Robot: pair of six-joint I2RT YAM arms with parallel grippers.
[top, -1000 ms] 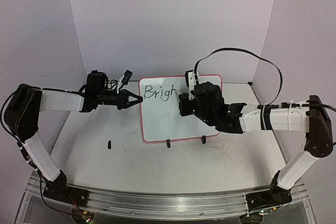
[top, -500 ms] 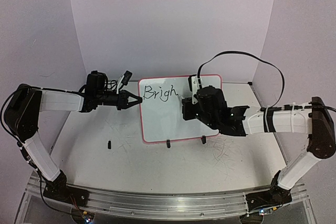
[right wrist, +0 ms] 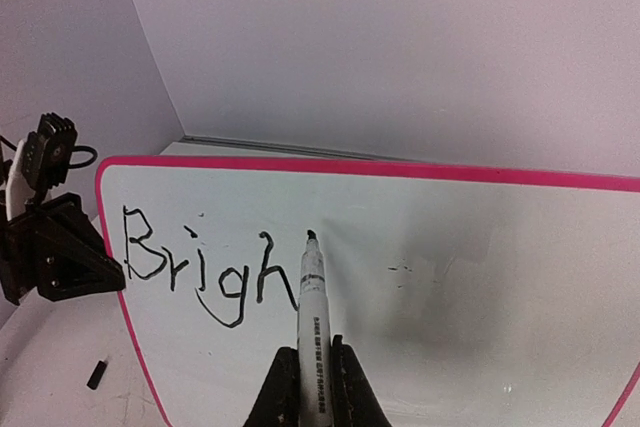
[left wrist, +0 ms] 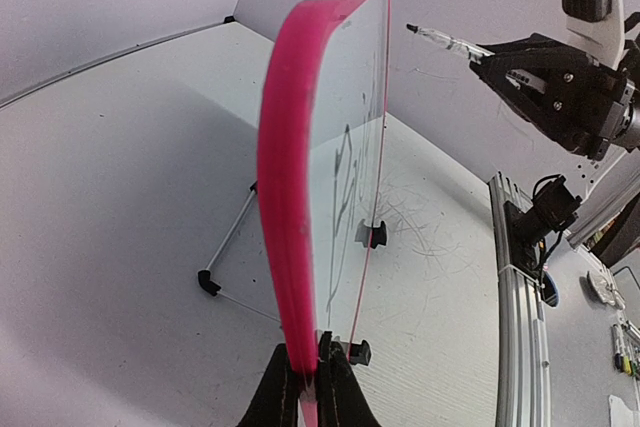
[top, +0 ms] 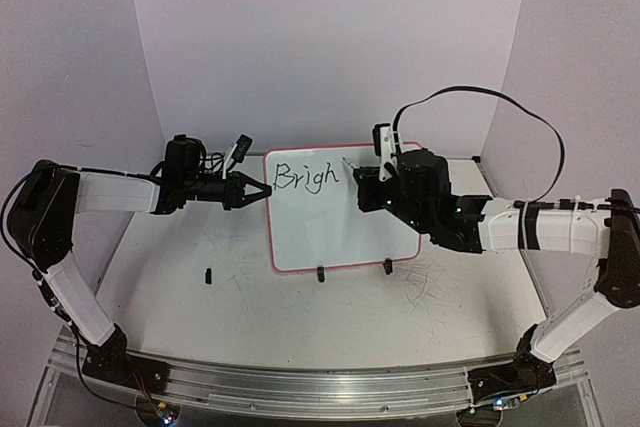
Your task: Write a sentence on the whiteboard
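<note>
Right gripper (right wrist: 312,372) shifted right, marker (right wrist: 311,287) beside sentence (right wrist: 205,272) "Brigh"

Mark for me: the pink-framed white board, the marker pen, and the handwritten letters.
pink-framed rectangular white board (right wrist: 400,171): right wrist view, top edge of the frame.
white marker pen with black tip (right wrist: 312,322): right wrist view, middle of the barrel.
black handwritten letters "Brigh" (right wrist: 228,287): right wrist view, the g.

Pale lilac walls (top: 330,47) enclose a white, scuffed table (top: 250,297) edged by an aluminium rail (top: 300,387).
</note>
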